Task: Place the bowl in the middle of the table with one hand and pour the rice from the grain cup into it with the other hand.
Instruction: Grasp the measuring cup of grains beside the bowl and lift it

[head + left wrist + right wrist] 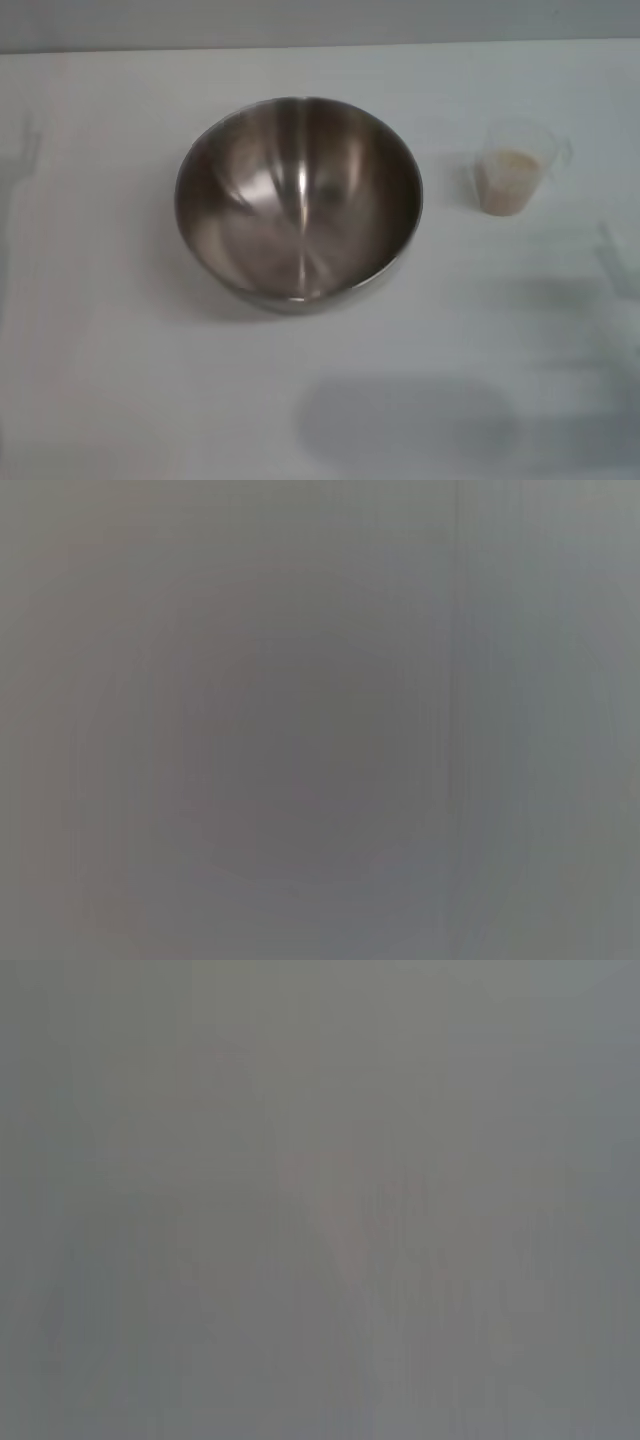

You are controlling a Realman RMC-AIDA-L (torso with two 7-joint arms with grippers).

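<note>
one grain cup (513, 177) stands upright, well apart from the bowl (298, 200).

1. You won't find any readable text, label, brand, number or sign anywhere in these views.
2. The grain cup (516, 168), sitting right of the bowl (298, 200), is clear plastic, and if it has any measuring marks on its wall, you can't make them out from the head view.
3. The bowl's steel inside and rim show you no stamp or logo, just reflections.
4. The table (100, 380) is plain white with no print on it.
5. Both wrist views give you only a flat grey blur, so nothing to read there either.
</note>
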